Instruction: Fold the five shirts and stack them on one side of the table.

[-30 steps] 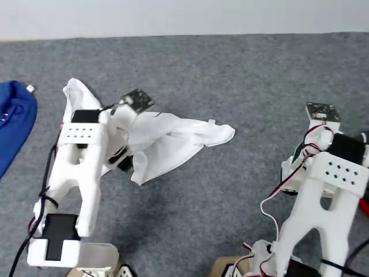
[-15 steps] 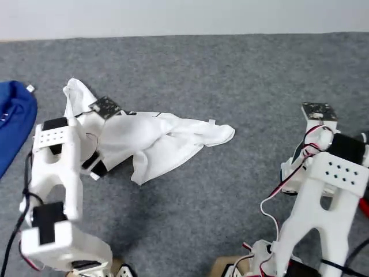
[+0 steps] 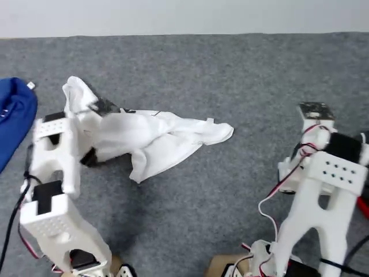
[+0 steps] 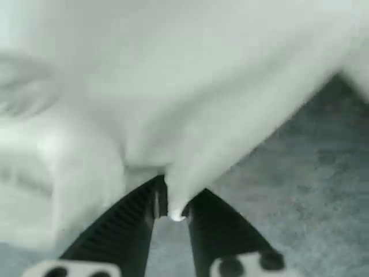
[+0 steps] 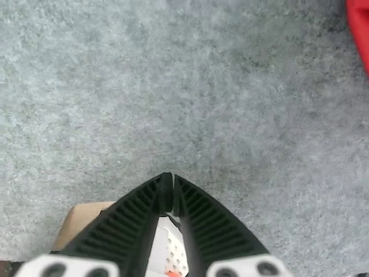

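Note:
A crumpled white shirt (image 3: 155,138) lies on the grey table to the left of the middle. My left gripper (image 4: 173,205) is shut on a fold of the white shirt (image 4: 173,104), at its left part under the cloth in the high view. The left arm (image 3: 55,167) stands over that end. A blue shirt (image 3: 12,118) lies at the far left edge. My right gripper (image 5: 172,186) is shut with nothing in it, above bare grey table at the right. The right arm (image 3: 323,184) stands at the right side. A bit of a red shirt (image 5: 358,29) shows at a corner of the right wrist view.
The grey table (image 3: 230,75) runs wide between the arms and toward the far wall. A red edge (image 3: 364,206) shows by the right arm's base. A brown board (image 5: 78,222) lies under the right arm.
The left arm has swung to the left. The right arm has barely shifted.

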You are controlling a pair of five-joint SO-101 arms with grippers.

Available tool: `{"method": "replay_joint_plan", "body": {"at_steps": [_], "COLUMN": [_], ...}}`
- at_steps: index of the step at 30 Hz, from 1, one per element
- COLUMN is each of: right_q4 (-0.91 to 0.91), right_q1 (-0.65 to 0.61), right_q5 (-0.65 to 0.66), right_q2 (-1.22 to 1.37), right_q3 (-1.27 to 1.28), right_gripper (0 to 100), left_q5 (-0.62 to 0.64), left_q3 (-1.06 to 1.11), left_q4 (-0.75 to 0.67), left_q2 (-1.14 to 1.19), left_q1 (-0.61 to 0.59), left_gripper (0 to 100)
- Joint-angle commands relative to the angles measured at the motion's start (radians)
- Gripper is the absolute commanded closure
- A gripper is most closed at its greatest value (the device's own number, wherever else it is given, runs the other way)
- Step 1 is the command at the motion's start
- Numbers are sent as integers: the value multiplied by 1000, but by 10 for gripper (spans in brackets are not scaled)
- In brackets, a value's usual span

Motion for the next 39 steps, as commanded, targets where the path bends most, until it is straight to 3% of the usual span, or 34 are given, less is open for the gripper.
{"method": "replay_joint_plan", "body": {"at_steps": [1, 9, 19, 23, 26, 39], "right_q4": [36, -68, -318, -332, -326, -205], "right_q1": [-114, -490, -785, -905, -970, -1122], "right_q5": [6, 2, -78, -101, -150, -161], "right_q2": [-38, -24, 311, 522, 680, 1084], "right_q3": [-15, -123, -226, -379, -528, -1003], "right_gripper": [990, 990, 987, 892, 841, 840], "left_q5": [-5, -3, 34, 34, 34, 38], "left_q3": [-170, -495, -515, -515, -515, -522], "left_q4": [101, 307, 261, 261, 261, 219], "left_q2": [-11, -11, 0, 2, 2, 86], "left_q1": [0, 0, -86, -98, -98, -100], "left_gripper": [998, 998, 998, 998, 998, 998]}}
